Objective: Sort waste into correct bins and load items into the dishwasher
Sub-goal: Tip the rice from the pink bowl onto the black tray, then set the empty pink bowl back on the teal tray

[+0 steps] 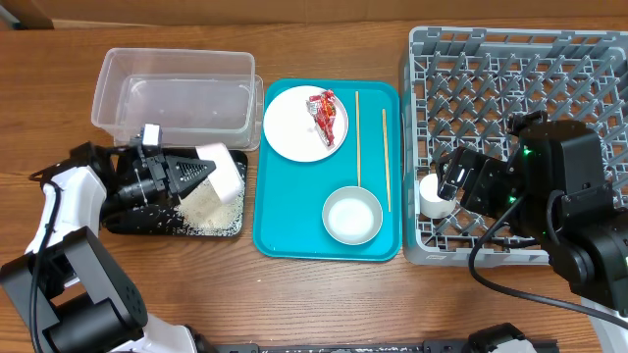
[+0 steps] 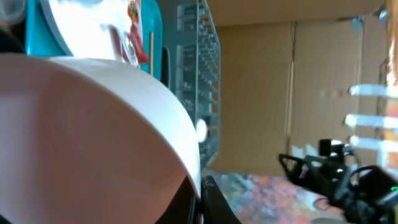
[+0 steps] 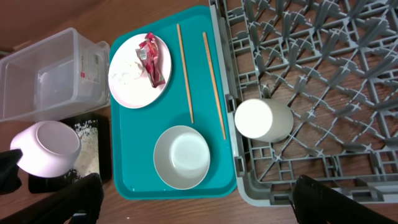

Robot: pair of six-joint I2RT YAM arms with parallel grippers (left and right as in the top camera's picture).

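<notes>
The wooden table [image 1: 294, 304] carries a clear tub [image 1: 172, 69] at the far left. Just in front of it is the black tray [image 1: 177, 233], which has loose rice [image 1: 214, 208] spread on its right half. The teal tray [image 1: 294, 230] lies in the middle, beside both bins, and the grey rack [image 1: 510, 69] fills the right side. The left gripper [image 1: 196, 173] is clenched on the rim of the pale bowl [image 1: 226, 169] and holds it over the black tray, above the rice. The arm covers the left part of that tray. The bowl is tipped well off upright. In the right wrist view its underside shows, turned partly up and toward the teal tray. In the left wrist view the bowl wall fills most of the picture and hides what is under it. On the teal tray, the plate [image 1: 289, 127] sits at the far end with the red wrapper [image 1: 325, 116] on its right side. The dish [image 1: 352, 216] stands upright at the near end. The two chopsticks [image 1: 358, 137] lie parallel and a little apart, with their long axis running from the far edge to the near edge, between the plate and the rack. The cup [image 1: 433, 194] is among the pegs in the near-left corner of the rack, close to the teal tray. I cannot tell if it stands straight or leans. The right gripper [image 1: 451, 183] hangs well above the rack, higher than the cup. Its fingers [image 3: 84, 199] are spread wide, with nothing between them.
</notes>
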